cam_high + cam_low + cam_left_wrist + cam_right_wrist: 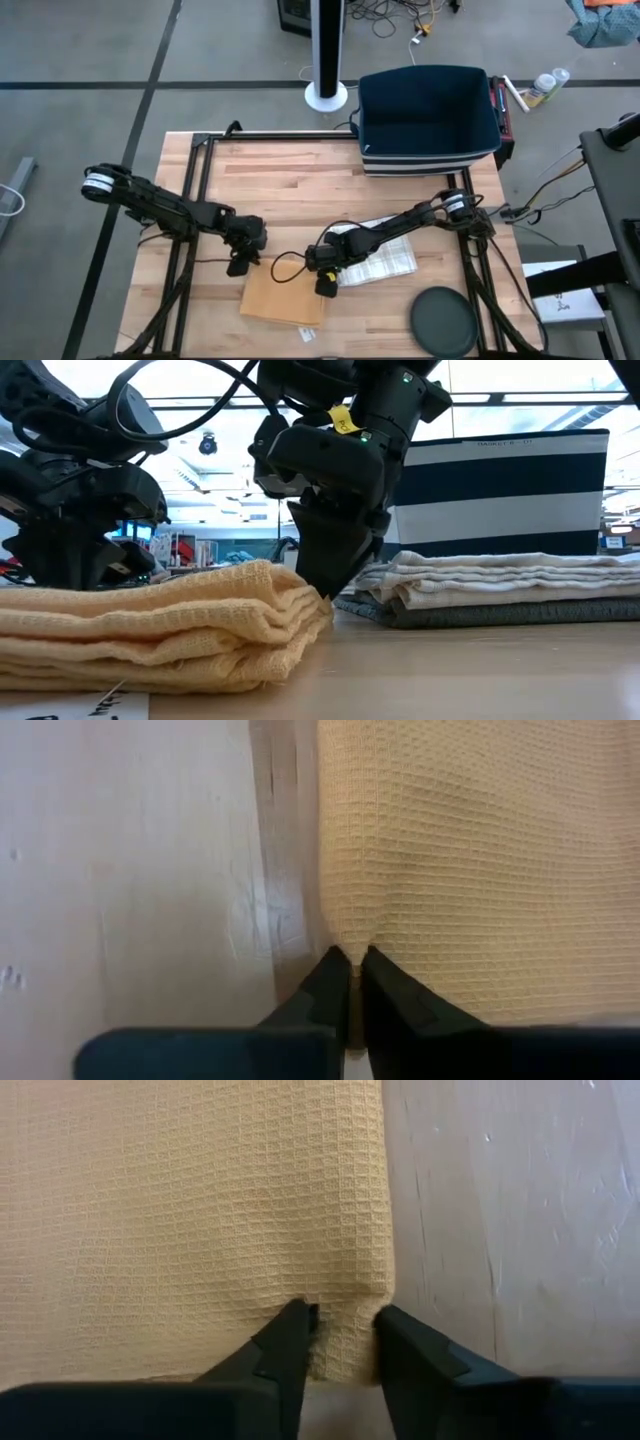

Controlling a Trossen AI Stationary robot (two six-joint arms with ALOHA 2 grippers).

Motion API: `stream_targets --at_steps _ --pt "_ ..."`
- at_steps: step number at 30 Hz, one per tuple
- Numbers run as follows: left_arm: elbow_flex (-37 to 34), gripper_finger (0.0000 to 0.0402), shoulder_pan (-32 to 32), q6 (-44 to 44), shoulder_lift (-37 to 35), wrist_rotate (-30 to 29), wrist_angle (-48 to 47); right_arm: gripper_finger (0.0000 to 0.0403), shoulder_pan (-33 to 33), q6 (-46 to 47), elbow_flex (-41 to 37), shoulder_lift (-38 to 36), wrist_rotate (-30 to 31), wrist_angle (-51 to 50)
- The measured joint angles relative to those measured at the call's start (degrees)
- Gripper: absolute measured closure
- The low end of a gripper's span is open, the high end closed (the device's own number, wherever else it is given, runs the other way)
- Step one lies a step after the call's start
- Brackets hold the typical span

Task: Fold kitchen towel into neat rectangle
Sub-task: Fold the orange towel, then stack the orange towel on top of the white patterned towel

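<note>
At the table's front edge lies the yellow towel (283, 298), already folded into several layers. The left gripper (351, 960) has its fingers pressed together on one far corner; the right gripper (345, 1320) straddles the other corner, fingers narrowly spread. Both should pinch every layer evenly before lifting, clear of the stacked towels (378, 255) beyond.

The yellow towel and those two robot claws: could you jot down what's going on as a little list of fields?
towel: yellow waffle towel, folded in layers, lying on the wooden table
left gripper: shut on the towel's edge
right gripper: fingers either side of the towel's corner, a gap showing
behind: stack of folded pale towels
also on table: dark round disc, striped blue bin
</note>
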Motion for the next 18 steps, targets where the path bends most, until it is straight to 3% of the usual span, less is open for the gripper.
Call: stream_targets --at_steps 6,10,15,18 --pt "0.52 0.0396 -0.14 -0.11 -0.98 0.01 -1.65 0.0388 0.0 -2.22 0.41 -0.4 1.25 0.27" --pt "3.23 0.0397 -0.21 0.42 -3.77 -0.6 -9.83 0.0389 -0.07 -3.88 1.62 -2.46 3.54 -1.58" --pt "9.51 0.04 -0.21 2.37 -9.91 -7.77 -22.11 0.0392 0.25 -5.09 3.57 -6.71 8.91 -8.91" --pt "12.04 0.04 -0.18 2.39 -13.61 -8.9 -23.83 0.0392 0.39 -5.96 3.61 -9.33 12.28 -11.15"
